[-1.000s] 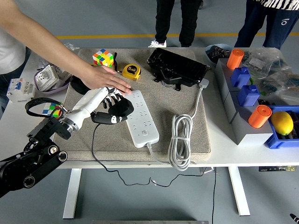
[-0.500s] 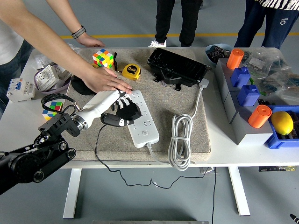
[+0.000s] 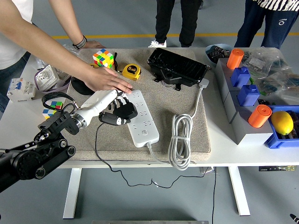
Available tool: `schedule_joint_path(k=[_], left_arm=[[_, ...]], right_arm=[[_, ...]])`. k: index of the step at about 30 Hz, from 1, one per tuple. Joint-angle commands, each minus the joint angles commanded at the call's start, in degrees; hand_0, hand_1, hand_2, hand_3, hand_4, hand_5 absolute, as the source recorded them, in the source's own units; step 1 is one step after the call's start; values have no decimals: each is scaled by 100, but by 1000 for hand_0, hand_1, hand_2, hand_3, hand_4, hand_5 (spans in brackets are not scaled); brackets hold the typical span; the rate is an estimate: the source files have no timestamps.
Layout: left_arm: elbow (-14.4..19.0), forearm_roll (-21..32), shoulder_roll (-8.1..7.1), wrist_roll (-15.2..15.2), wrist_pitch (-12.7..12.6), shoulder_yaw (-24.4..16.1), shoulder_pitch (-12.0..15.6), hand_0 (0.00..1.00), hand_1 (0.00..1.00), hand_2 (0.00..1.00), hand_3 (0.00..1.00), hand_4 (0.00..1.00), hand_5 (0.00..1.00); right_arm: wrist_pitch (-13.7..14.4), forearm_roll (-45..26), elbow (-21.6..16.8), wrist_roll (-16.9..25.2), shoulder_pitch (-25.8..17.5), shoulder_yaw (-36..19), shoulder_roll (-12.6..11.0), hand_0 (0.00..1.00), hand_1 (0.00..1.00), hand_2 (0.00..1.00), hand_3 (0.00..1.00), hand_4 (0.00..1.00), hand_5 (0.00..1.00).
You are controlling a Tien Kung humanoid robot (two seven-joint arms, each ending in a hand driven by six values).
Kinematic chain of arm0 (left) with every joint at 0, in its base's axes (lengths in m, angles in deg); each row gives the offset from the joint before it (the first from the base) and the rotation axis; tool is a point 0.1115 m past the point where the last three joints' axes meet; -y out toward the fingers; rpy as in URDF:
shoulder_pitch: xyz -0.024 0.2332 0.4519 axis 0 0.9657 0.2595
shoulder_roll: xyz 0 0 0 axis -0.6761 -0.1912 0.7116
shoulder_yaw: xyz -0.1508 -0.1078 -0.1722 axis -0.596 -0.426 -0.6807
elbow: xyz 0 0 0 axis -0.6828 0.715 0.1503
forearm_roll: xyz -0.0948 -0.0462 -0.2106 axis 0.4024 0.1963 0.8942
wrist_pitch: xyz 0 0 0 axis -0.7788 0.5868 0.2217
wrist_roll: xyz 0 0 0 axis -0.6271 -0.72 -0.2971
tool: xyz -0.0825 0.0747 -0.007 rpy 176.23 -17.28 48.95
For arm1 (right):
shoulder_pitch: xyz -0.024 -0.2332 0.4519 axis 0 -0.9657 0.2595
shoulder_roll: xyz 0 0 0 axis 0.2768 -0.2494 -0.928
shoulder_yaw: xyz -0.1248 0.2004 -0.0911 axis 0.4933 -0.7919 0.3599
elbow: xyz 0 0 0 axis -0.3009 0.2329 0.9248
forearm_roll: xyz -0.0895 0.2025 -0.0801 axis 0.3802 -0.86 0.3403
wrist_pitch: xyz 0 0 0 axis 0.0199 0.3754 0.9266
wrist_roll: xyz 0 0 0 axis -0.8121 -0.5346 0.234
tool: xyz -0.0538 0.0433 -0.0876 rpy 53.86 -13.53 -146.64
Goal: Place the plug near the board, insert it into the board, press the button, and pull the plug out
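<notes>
Black plug (image 3: 122, 111) gripped in left hand (image 3: 112, 105) fingers, touching power strip (image 3: 141, 117)

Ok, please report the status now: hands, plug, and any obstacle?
Left hand shut on black plug, over the power strip. Right hand not in view. Person's hand pressing on strip's far end.

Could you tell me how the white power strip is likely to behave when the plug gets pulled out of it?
The power strip looks light and lies loose on the mat, so it may lift or slide. A person's hand presses its far end, probably for that reason. Its coiled cord looks floppy and offers little anchoring.
</notes>
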Motion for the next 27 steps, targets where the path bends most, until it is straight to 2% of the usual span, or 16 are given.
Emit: schedule_joint_path(k=[27], left_arm=[[-56,-202,-34,-9,24,29,9,282,349,399,537,828,2]], right_arm=[[2,3,-2,8,4,-6,7,603,615,604,549,948,385]])
